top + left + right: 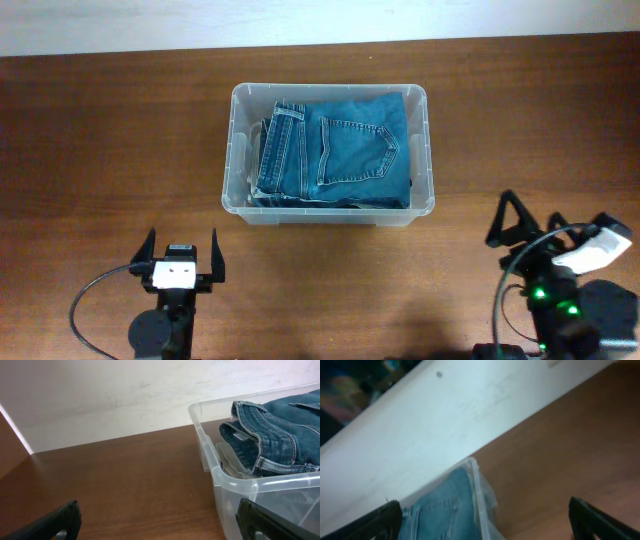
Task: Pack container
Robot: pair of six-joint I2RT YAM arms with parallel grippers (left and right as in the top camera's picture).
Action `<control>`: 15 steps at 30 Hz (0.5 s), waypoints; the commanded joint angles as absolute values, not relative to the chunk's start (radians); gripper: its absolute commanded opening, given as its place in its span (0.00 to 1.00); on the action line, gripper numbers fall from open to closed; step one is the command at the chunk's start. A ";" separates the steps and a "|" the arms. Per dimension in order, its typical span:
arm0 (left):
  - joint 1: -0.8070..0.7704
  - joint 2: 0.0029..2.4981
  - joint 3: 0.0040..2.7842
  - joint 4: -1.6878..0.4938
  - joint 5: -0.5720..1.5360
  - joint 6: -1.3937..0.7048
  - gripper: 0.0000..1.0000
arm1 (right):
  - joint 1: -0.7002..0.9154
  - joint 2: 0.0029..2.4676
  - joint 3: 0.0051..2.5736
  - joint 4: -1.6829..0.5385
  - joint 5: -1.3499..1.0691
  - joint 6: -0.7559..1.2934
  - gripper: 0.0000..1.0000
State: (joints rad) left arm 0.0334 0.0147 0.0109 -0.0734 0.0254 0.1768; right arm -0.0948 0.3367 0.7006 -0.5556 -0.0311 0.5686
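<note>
The container (428, 150), a clear plastic bin, stands on the brown table just behind the middle. Folded blue jeans (345, 150) lie inside it, back pocket up. My left gripper (182, 243) is open near the front left, short of the bin, and holds nothing. My right gripper (530, 215) is open at the front right, also apart from the bin. In the left wrist view the container (220, 477) and jeans (280, 435) lie to the right of the gripper (157, 510). The right wrist view shows the container's rim (476, 485) and jeans (440, 512) beyond the gripper (484, 507).
A white wall (300, 20) runs along the table's far edge. Bare wooden tabletop (110, 150) lies left and right of the bin. A black cable (95, 290) loops beside the left arm's base, and another cable (500, 300) by the right arm.
</note>
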 commanded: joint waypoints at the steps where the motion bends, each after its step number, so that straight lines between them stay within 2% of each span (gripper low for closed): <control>1: 0.038 0.005 0.009 -0.081 0.022 0.189 0.99 | -0.041 0.267 0.559 -0.432 -0.079 0.523 0.98; 6: 0.038 0.005 0.009 -0.081 0.022 0.189 1.00 | 0.034 0.211 0.400 -0.256 -0.078 0.462 0.98; 15: 0.038 0.005 0.009 -0.081 0.022 0.189 0.99 | 0.046 0.154 0.297 -0.193 -0.067 0.342 0.98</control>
State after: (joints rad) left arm 0.0334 0.0147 0.0109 -0.0738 0.0254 0.1768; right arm 0.0357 0.1810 0.3157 -0.2031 -0.0696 0.4141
